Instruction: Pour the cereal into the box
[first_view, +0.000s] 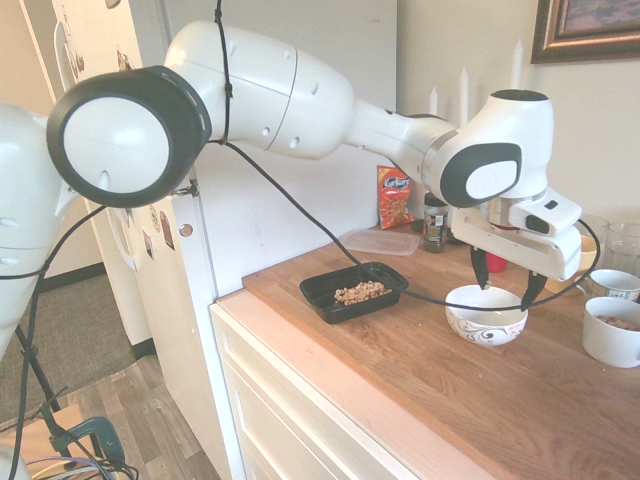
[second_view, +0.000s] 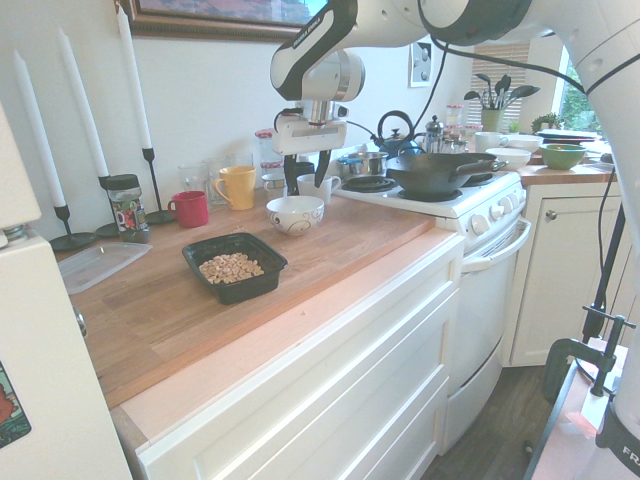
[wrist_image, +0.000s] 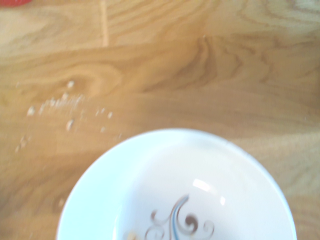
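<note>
The light tan cereal flakes (second_view: 230, 267) lie in the shallow black plastic tray (second_view: 262, 283) near the front edge of the wooden counter (second_view: 340, 240). The gripper (first_view: 503, 283) hangs with its fingers spread, holding nothing, just above the white patterned bowl (first_view: 487, 326), which sits upright further along the counter. A few crumbs (wrist_image: 60, 104) dot the wood beside the bowl. Toward the back edge stand a red mug (second_view: 190, 208), a yellow mug (second_view: 237, 186), a spice jar (second_view: 124, 208), black candlesticks (second_view: 153, 190) and a flat clear container (second_view: 92, 264).

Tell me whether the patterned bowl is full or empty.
Practically empty: the wrist view shows the bowl with bare white inside; the cereal lies in the box.
</note>
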